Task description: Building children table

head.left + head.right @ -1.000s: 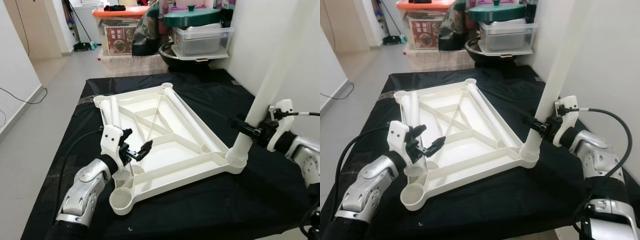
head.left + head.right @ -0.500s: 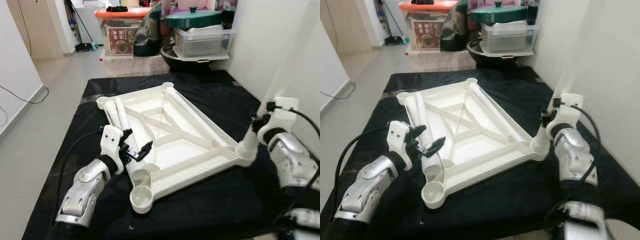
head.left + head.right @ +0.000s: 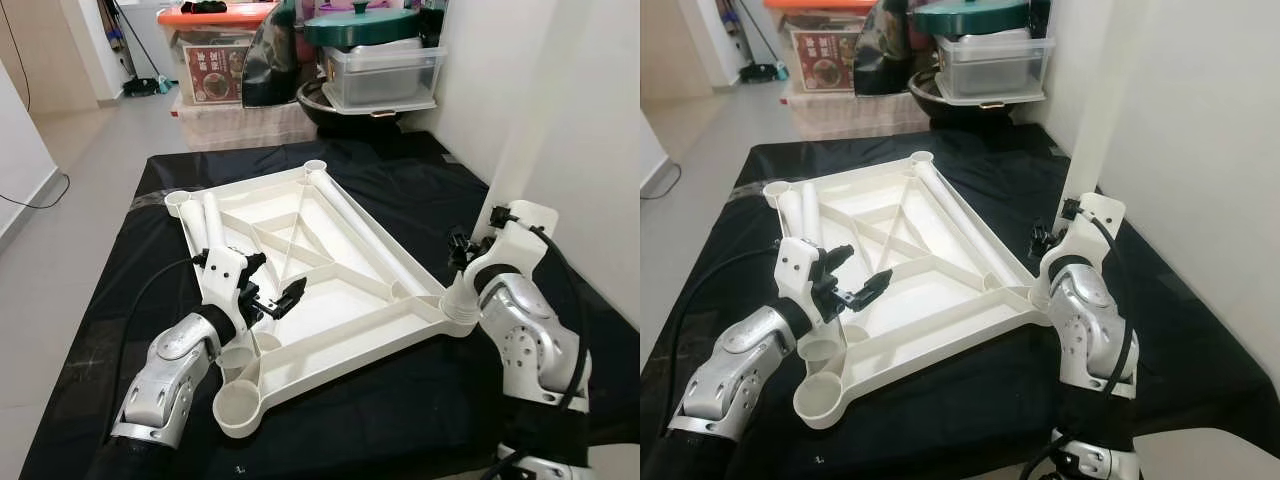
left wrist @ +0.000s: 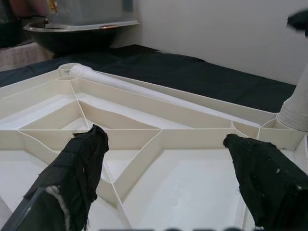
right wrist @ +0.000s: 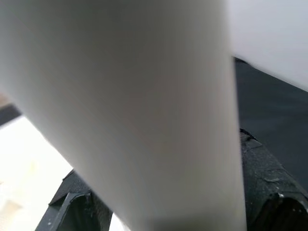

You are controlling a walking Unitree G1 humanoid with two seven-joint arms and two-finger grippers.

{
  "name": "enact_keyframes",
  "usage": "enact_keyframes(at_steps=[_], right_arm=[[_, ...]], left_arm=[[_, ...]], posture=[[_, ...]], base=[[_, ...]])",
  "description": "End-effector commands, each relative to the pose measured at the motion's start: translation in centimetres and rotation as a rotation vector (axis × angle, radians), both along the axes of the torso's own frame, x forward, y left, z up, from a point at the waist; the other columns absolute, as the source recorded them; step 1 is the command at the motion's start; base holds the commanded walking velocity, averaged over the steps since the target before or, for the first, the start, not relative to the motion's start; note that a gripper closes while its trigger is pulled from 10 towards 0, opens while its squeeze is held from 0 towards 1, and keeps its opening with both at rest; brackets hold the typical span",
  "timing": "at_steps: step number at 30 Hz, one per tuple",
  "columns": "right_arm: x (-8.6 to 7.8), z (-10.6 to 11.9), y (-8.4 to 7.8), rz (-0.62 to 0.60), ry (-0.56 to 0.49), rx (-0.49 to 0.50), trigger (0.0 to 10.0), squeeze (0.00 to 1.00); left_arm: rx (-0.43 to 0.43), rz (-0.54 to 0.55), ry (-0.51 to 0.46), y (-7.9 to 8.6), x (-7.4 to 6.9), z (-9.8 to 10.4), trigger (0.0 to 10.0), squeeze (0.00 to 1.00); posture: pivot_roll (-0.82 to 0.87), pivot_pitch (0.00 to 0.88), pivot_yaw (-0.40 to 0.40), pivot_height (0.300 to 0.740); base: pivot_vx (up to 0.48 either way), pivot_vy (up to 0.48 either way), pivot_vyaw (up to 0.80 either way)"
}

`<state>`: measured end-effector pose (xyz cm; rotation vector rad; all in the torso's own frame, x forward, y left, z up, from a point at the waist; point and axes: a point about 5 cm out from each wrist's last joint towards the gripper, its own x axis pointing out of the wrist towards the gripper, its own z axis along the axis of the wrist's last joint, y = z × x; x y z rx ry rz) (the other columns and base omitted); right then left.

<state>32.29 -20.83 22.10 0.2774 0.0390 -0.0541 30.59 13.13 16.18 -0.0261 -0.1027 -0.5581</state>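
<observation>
- The white tabletop is lying upside down on the black-draped counter, ribs facing up.
- One leg is standing upright in the near right corner socket; the right pincer is closing around its lower part, just above the socket.
- Three more legs are lying loose inside the tabletop: one along the right rim, two side by side at the left; judging by this, most leg fitting is remaining.
- The left pincer is hovering over the near left ribs, fingers spread wide, gripping nothing, beside an empty socket.
</observation>
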Motion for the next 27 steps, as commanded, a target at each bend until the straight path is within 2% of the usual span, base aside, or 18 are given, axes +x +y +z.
enact_keyframes(at_steps=[1, 2, 3, 6, 8, 12, 13, 14, 15, 16, 18, 19, 20, 25, 26, 27], right_arm=[[-0.5, 2.2, 1.5, 0.274, -0.133, 0.009, 10.0, 0.0], [-0.5, 2.2, 1.5, 0.274, -0.133, 0.009, 10.0, 0.0], [-1.3, 2.5, 1.0, 0.435, -0.181, -0.049, 10.0, 0.0], [-2.3, 1.5, 0.8, 0.612, -0.168, -0.113, 10.0, 0.0], [-2.8, 1.0, 0.9, 0.687, -0.154, -0.126, 10.0, 0.0], [-3.9, -0.3, 2.4, 0.873, -0.113, -0.173, 9.7, 0.0], [-3.9, -0.7, 2.9, 0.894, -0.103, -0.181, 7.9, 0.0], [-3.9, -0.8, 3.1, 0.912, -0.098, -0.185, 7.9, 0.0], [-3.7, -1.0, 3.4, 0.921, -0.097, -0.192, 6.2, 0.0], [-3.5, -1.0, 3.5, 0.927, -0.097, -0.196, 5.0, 0.0], [-3.5, -1.0, 3.5, 0.93, -0.098, -0.197, 5.0, 0.0], [-3.3, -1.0, 3.4, 0.936, -0.107, -0.194, 1.8, 0.0], [-3.3, -0.9, 3.4, 0.941, -0.11, -0.184, 0.0, 0.0], [-3.4, -1.1, 3.0, 0.957, -0.117, -0.163, 0.0, 0.0], [-2.4, -1.8, 2.4, 0.797, -0.056, -0.161, 0.0, 0.0], [-2.4, -1.8, 2.4, 0.797, -0.056, -0.161, 0.0, 0.0]], left_arm=[[0.0, 0.005, 0.008, 0.0, -0.1, -0.3, 10.0, 0.0], [0.0, 0.005, 0.008, 0.0, -0.1, -0.3, 10.0, 0.0], [0.0, 0.003, 0.009, 0.0, -0.1, -0.3, 10.0, 0.0], [0.004, -0.003, 0.006, -0.1, 0.0, -0.3, 10.0, 0.0], [0.004, -0.004, 0.005, -0.1, 0.1, -0.3, 10.0, 0.0], [0.003, -0.003, 0.002, -0.2, 0.1, -0.2, 10.0, 0.0], [0.003, -0.002, 0.002, -0.2, 0.1, -0.2, 10.0, 0.0], [0.003, -0.002, 0.001, -0.2, 0.1, -0.2, 10.0, 0.0], [0.003, -0.002, 0.001, -0.2, 0.0, -0.2, 10.0, 0.0], [0.003, -0.002, 0.001, -0.1, 0.0, -0.2, 10.0, 0.0], [0.003, -0.001, 0.001, -0.1, 0.0, -0.2, 10.0, 0.0], [0.004, 0.001, 0.001, 0.0, -0.1, -0.2, 10.0, 0.0], [0.005, 0.003, 0.002, 0.1, -0.2, -0.2, 10.0, 0.0], [0.006, 0.005, 0.004, 0.2, -0.2, -0.3, 10.0, 0.0], [0.007, 0.003, 0.005, 0.1, -0.2, -0.3, 10.0, 0.0], [0.007, 0.003, 0.005, 0.1, -0.2, -0.3, 10.0, 0.0]], posture=[[-0.16, 0.0, 0.005, 0.74], [-0.16, 0.0, 0.005, 0.74], [-0.16, 0.0, 0.009, 0.74], [-0.16, 0.0, 0.008, 0.74], [-0.16, 0.0, 0.008, 0.74], [-0.15, 0.0, 0.004, 0.74], [-0.15, 0.0, 0.0, 0.74], [-0.15, 0.0, 0.0, 0.74], [-0.15, 0.0, -0.003, 0.74], [-0.14, 0.0, -0.004, 0.74], [-0.14, 0.0, -0.004, 0.74], [-0.14, 0.0, -0.007, 0.74], [-0.14, 0.0, -0.009, 0.74], [-0.14, 0.0, -0.009, 0.74], [-0.15, 0.0, -0.002, 0.74], [-0.15, 0.0, -0.002, 0.74]], base=[[0.0, 0.0, 0.0], [0.0, 0.0, 0.0], [0.0, 0.0, 0.0], [0.0, 0.0, 0.0], [0.0, 0.0, 0.0], [0.0, 0.0, 0.0], [0.0, 0.0, 0.0], [0.0, 0.0, 0.0], [0.0, 0.0, 0.0], [0.0, 0.0, 0.0], [0.0, 0.0, 0.0], [0.0, 0.0, 0.0], [0.0, 0.0, 0.0], [0.0, 0.0, 0.0], [0.0, 0.0, 0.0], [0.0, 0.0, 0.0]])
